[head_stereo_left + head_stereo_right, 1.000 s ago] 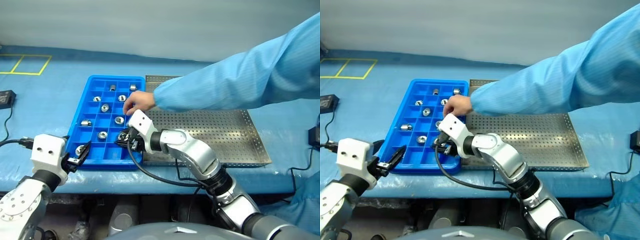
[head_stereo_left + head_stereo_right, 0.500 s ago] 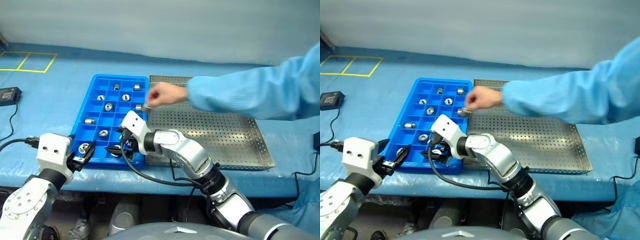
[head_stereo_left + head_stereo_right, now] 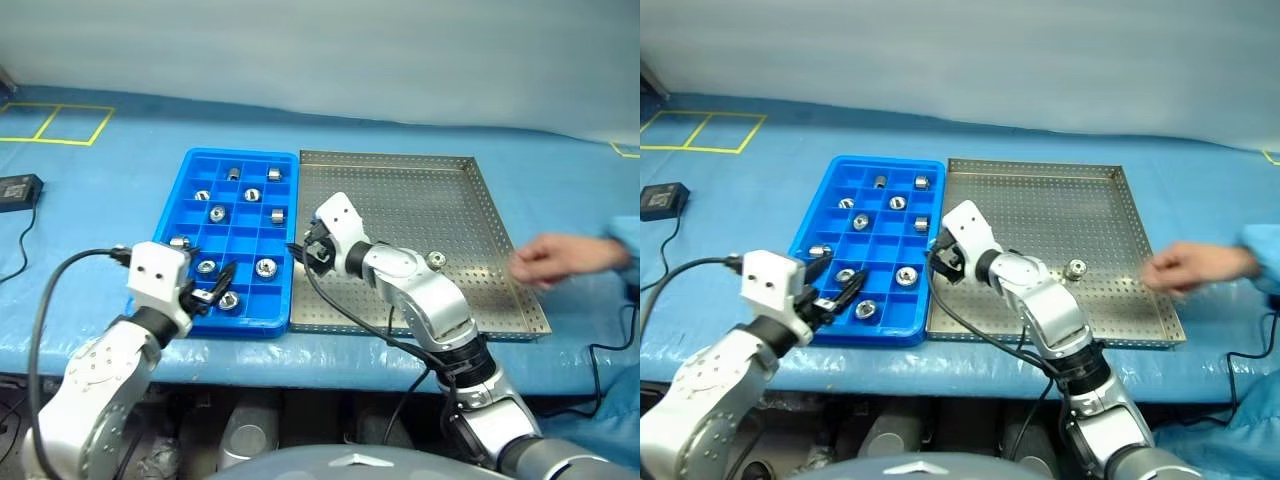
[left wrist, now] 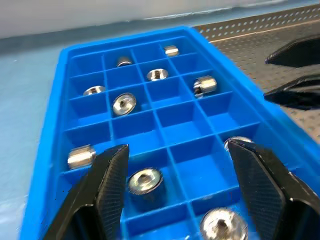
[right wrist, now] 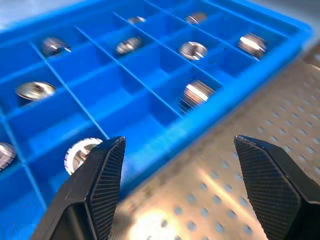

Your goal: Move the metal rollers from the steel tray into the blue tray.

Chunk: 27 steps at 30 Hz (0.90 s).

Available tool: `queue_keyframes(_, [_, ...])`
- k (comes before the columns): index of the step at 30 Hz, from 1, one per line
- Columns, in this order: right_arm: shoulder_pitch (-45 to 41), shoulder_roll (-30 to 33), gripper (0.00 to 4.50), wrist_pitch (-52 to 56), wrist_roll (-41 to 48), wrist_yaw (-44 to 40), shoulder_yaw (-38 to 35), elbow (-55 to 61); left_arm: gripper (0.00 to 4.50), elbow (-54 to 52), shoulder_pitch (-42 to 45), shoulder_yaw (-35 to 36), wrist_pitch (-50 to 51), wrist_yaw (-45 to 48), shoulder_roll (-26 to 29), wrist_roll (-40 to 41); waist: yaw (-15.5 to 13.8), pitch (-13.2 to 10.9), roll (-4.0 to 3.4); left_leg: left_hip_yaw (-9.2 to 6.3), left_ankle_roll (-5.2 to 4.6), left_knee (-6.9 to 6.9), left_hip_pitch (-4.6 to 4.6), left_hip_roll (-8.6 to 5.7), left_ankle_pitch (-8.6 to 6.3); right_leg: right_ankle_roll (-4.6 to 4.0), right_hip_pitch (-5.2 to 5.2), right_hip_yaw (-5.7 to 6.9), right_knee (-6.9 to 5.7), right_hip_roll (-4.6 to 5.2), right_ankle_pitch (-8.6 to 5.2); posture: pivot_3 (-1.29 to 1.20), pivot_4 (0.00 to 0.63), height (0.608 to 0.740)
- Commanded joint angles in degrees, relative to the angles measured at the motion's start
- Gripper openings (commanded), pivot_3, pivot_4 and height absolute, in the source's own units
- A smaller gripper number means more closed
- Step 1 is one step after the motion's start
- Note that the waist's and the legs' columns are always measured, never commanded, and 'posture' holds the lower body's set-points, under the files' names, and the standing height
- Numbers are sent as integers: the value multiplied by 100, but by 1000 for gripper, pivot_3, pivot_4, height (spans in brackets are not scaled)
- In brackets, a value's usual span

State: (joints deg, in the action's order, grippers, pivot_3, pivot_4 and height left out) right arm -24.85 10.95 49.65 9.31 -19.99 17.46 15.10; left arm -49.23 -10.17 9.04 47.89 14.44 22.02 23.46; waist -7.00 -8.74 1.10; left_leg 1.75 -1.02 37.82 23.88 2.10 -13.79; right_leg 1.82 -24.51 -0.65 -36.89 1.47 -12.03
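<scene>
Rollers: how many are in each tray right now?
In blue tray: 11 rollers
In steel tray: 1 roller
Total: 12

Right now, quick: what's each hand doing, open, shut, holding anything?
Left hand: open, empty, over the blue tray.
Right hand: open, empty, at the blue tray's edge over the steel tray.
</scene>
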Motion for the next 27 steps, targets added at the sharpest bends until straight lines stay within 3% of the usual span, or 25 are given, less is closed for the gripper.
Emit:
queue_keyframes(1, [148,77,3675,322,-271,518,-414,323,3457,292,357,-461,-343,114,-117,-46,63,0,0,0,0,-1,0,0,0,-6,0,-1,0,0,4,203,150,740])
queue_keyframes(6, [328,-89,3675,725,-641,1360,-1014,445,3457,983,1120,-1087,-590,340,-259,-117,224,1,-1,3,-1,3,6,-4,1,-5,2,0,0,-7,4,127,150,740])
queue_keyframes(15, [379,-825,3675,950,-1185,2801,-2064,585,3457,1353,1294,-1342,-846,486,-289,-153,562,1,-2,-3,-3,0,3,-3,-1,28,0,-10,-4,-11,24,66,150,740])
queue_keyframes(27, [454,-1824,3675,993,-1265,3555,-2773,239,3457,1490,1180,-1498,-1025,499,-341,-244,640,1,-4,-1,-4,4,1,-3,0,30,2,-15,-3,-8,24,61,150,740])
